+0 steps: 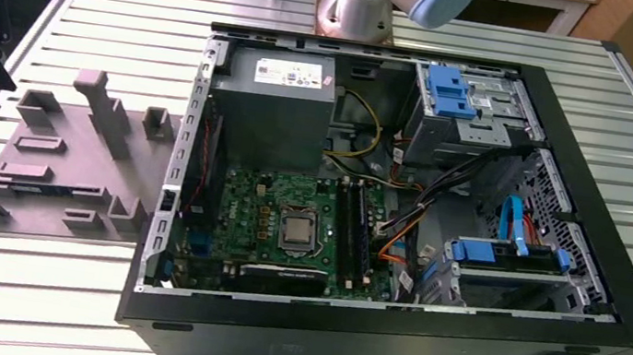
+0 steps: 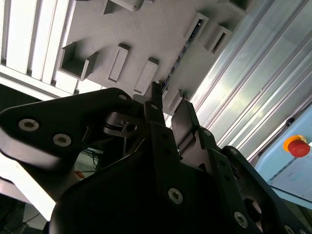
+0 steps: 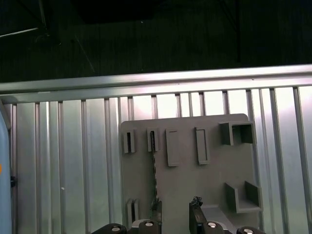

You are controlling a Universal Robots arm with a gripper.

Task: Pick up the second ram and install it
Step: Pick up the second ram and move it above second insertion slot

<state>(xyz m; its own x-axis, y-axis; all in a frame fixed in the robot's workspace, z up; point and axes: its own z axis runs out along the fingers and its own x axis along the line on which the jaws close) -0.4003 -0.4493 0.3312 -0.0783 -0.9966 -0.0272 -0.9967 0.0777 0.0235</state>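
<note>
We see the gripper hanging over the grey tray, which lies flat on the slatted table at the exterior view's left of the open case. In both wrist views its two black fingers stand apart with an open gap between them, and through that gap we see only the tray's surface. They grip nothing and, as far as we can tell, touch nothing.

The ram sits on the tray, standing on its long edge, so from above it reads as a thin dark line running between small raised holders at its ends. In the exterior view we make it out as a low bluish strip near the tray's front, between two small blocks. In the second wrist view the line of the ram runs toward the tip of one finger rather than into the gap. We cannot tell how high the tips are above it.

Inside the case the green board lies flat, and its long black slots run beside the processor socket. We cannot tell whether a stick sits in any slot. The ram on the tray is well apart from those slots, with the case wall between them.
</note>
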